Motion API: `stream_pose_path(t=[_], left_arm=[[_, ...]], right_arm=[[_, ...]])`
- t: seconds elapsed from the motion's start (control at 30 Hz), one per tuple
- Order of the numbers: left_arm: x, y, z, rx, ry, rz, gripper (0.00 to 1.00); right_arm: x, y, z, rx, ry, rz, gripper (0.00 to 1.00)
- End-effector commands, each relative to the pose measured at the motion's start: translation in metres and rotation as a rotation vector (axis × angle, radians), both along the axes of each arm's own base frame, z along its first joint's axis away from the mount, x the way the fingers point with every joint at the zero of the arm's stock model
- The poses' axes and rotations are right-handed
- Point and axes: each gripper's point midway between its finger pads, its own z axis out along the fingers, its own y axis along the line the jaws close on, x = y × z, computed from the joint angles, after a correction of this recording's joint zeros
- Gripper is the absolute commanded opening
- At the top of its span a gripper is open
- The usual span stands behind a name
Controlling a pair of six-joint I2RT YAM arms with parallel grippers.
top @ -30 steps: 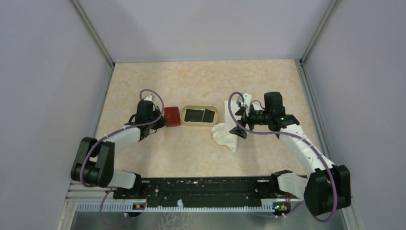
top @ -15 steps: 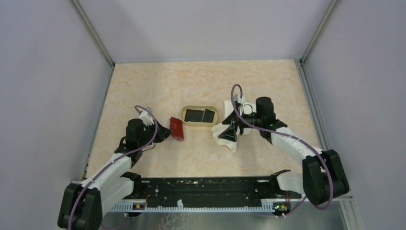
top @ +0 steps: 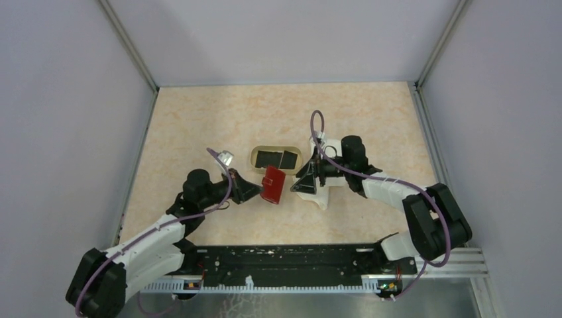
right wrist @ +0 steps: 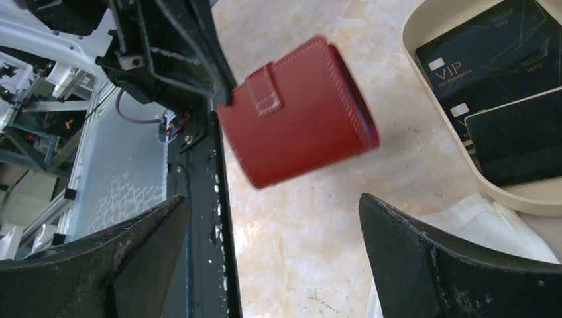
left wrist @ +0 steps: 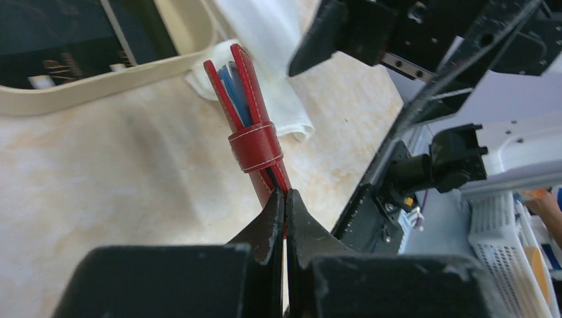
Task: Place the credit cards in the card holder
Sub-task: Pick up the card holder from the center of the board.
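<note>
Clenching one edge of the red card holder (top: pixel 273 184), the left gripper (top: pixel 252 189) has lifted it from the tray's (top: pixel 255 154) 9 o'clock end and now holds it clear of the table (top: pixel 219 119) at the tray's 6 o'clock, strap (left wrist: pixel 255 142) shut. The black credit cards (top: pixel 277 159) still lie in the tray, and at the holder's 3 o'clock the right gripper (top: pixel 305 184) has swung in over the white cloth (top: pixel 323 199), jaws wide and empty, likely to open the holder.

The left gripper (top: pixel 256 191) is pinching the red card holder (top: pixel 273 184) at the tan tray's (top: pixel 253 158) six o'clock. The wide-spread right gripper (top: pixel 303 185) is hovering at the holder's three o'clock, over the white cloth (top: pixel 322 198).
</note>
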Motion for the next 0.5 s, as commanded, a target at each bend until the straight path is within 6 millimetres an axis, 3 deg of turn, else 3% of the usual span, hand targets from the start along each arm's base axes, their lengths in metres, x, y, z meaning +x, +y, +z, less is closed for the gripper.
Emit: stream_pose_path(t=[0.0, 0.27, 0.47], left_arm=[[-0.010, -0.026, 0.022, -0.074, -0.091, -0.085, 0.00], [-0.015, -0.047, 0.045, -0.156, -0.137, -0.148, 0.00], [-0.021, -0.053, 0.055, -0.185, -0.156, -0.202, 0.00]], right_arm=[[0.006, 0.007, 0.002, 0.014, -0.007, -0.029, 0.99], [0.013, 0.007, -0.002, -0.006, 0.010, -0.069, 0.99], [0.006, 0.008, 0.002, 0.011, 0.009, -0.018, 0.99]])
